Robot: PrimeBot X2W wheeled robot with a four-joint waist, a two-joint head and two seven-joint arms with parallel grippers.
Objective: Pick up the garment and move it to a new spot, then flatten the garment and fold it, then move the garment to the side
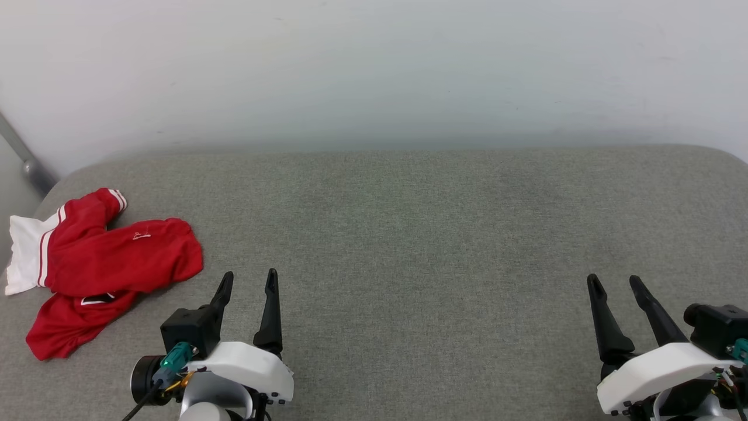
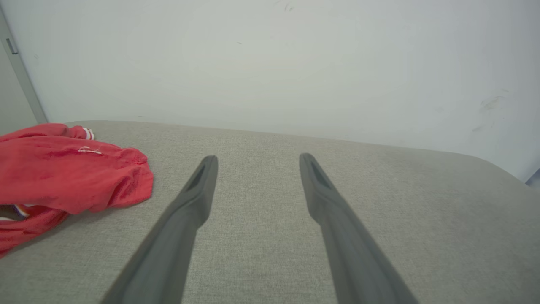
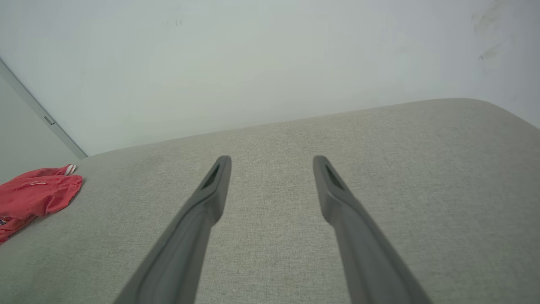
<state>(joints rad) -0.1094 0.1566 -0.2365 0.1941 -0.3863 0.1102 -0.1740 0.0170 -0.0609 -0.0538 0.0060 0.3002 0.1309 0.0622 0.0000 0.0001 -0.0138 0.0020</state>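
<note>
The garment (image 1: 117, 257) lay crumpled at the left edge of the worktop (image 1: 409, 234), a soft, slightly shiny red cloth bunched into rounded folds. A white sleeve (image 1: 23, 251) with thin red stripes spread flat at its left side, reaching the worktop's left edge. A small white mark sat on the top fold, and a scrap of black, white-edged lettering peeked out lower down.

The worktop was covered in grey woven fabric, matte and finely grained, with rounded far corners. Its far edge met a plain pale wall (image 1: 374, 70).

The left hand (image 1: 249, 273) hovered just right of the garment, apart from it, its two long, dark, tapered fingers spread and holding nothing. The right hand (image 1: 613, 279) hung well away near the right edge, its fingers likewise spread and empty. Both hands had smooth white shells behind the fingers.

Between the two hands, and from there to the far edge, the grey cover lay flat and open. A slanting grey rail (image 1: 23, 158) stood beyond the left corner.
</note>
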